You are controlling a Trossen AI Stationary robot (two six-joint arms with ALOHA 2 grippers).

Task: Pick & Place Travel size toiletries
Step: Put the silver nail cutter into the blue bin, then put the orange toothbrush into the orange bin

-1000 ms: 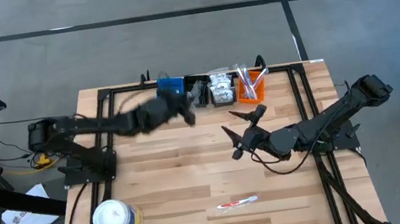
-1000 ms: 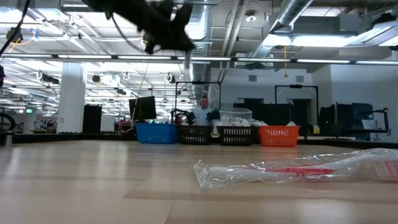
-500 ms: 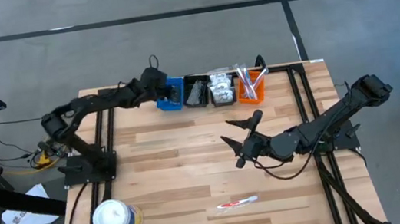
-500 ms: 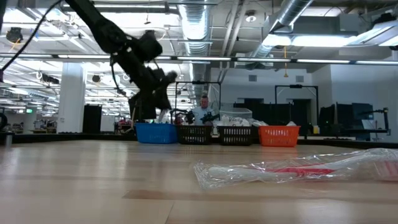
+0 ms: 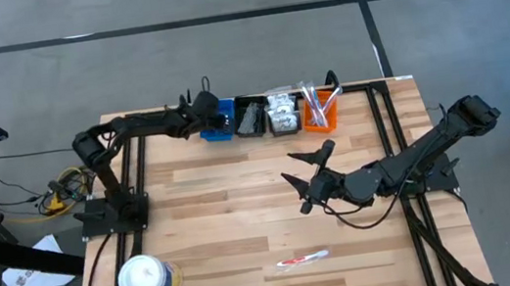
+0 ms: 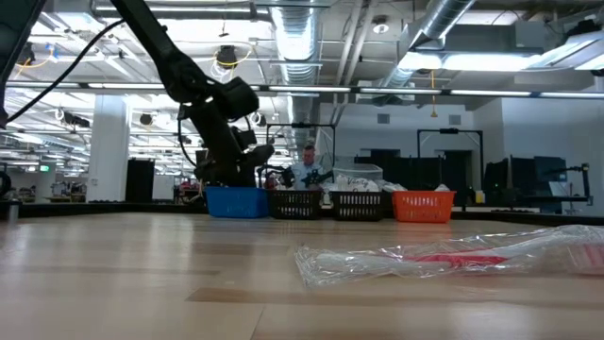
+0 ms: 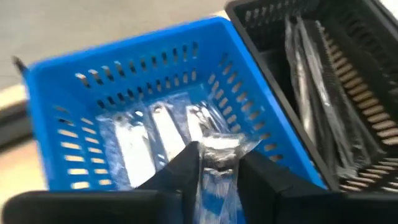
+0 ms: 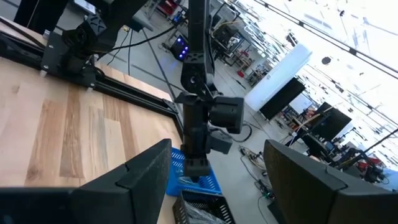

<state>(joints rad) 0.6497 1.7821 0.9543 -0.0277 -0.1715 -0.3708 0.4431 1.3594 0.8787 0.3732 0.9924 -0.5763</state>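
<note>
Left pincer (image 7: 214, 171) has come down over the blue bin (image 7: 56, 93), and we see its two dark fingers clamped on a clear sachet (image 7: 217, 152) with blue print, hanging just above the sachets already lying in that bin. A second ago this arm was a blur over the middle of the bin row; half a second ago it was swinging back toward the far-left corner of the surface (image 5: 243, 204). Now it is settled, wrist folded, right at the blue bin's edge. We read that as the carry being finished and only the release left: the sachet is in the right spot but not yet let go.

Beside the blue bin stands the black bin (image 7: 348, 74), holding long wrapped combs. Further along the row are a second dark bin with white packets (image 5: 282, 112) and the orange bin (image 5: 318, 113) with upright sticks.

Right pincer (image 5: 306, 168) waits over the middle of the surface, fingers spread wide, no different from half a second ago. One wrapped red toothbrush (image 5: 302, 257) lies near the front edge, still to be sorted. A white tub (image 5: 144, 278) stands at the front-left corner.

From the level view the bin walls hide the held sachet. We cannot tell whether it touches the pile beneath. A dark object at the front edge is cut off.
</note>
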